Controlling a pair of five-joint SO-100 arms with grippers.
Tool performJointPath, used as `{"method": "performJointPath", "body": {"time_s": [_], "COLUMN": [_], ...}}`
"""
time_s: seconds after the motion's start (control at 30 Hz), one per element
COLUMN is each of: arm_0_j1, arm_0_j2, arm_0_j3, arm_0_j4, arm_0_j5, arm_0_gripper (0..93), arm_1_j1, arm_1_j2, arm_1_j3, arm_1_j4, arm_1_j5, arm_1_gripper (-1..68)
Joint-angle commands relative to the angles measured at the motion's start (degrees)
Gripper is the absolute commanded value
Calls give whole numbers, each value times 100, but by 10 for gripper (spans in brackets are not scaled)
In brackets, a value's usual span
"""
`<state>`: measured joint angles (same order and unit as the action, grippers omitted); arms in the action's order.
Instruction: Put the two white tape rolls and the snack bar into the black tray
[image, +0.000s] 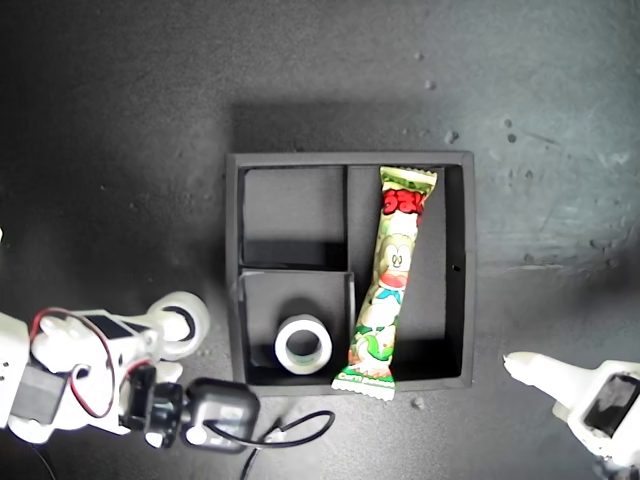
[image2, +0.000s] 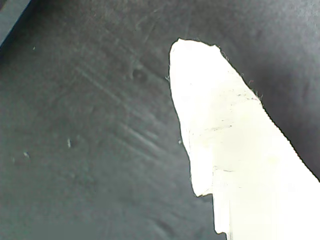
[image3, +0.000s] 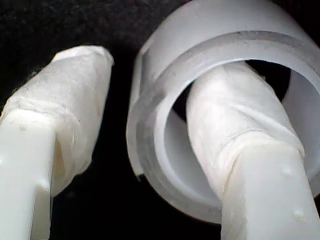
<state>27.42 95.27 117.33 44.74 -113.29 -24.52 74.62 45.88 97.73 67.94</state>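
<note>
Straddling tape roll (image3: 225, 115) wall: fingers (image3: 65, 115).

— What colours do we have on the table (image: 120, 120)?
— It's dark grey, mottled with pale specks and scuffs. Our tray (image: 232, 260) is matte black all over, dividers included.
— And the snack bar (image: 388, 285)?
— Green and white wrapper, red lettering near one end, a cartoon figure with a red mouth in the middle.
— The tape rolls?
— Both white: the first tape roll (image: 303, 343) has a grey-white rim around a dark hole; the second tape roll (image3: 225, 100) looks milky, almost translucent.
— Our arms?
— White, with red wires (image: 95, 370) and a black cable (image: 290, 430).
</note>
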Motion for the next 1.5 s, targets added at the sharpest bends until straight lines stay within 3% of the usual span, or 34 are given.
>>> {"method": "performJointPath", "body": {"time_s": [0.0, 0.13, 0.33, 0.43, 0.6, 0.73, 0.93, 1.47], "arm_0_j1": [-193, -369, -615, -853, -1371, -1670, -1951, -2347], "arm_0_j2": [-141, -132, 773, 1424, 1828, 1521, 448, -1292], "arm_0_j3": [-62, 44, -62, -387, -1459, -2312, -3182, -3806], "arm_0_j4": [-105, -105, 519, 1178, 1969, 1986, 1969, 1969], "arm_0_j5": [26, -18, 483, 879, 1898, 2777, 3437, 3612], "arm_0_gripper": [90, 7, 0, 0, 0, 0, 0, 0], "arm_1_j1": [-105, -237, -448, -448, -272, -105, 53, 176], "arm_1_j2": [79, 62, 97, 132, 712, 984, 1556, 1661], "arm_1_j3": [-62, -290, -791, -1046, -18, 756, 1564, 598], "arm_1_j4": [-88, -97, -18, 545, 545, 545, 519, 536], "arm_1_j5": [70, 105, 466, 1046, 1784, 2250, 2716, 2188], "arm_1_gripper": [223, 159, 94, 70, 0, -1, -3, -3]}}
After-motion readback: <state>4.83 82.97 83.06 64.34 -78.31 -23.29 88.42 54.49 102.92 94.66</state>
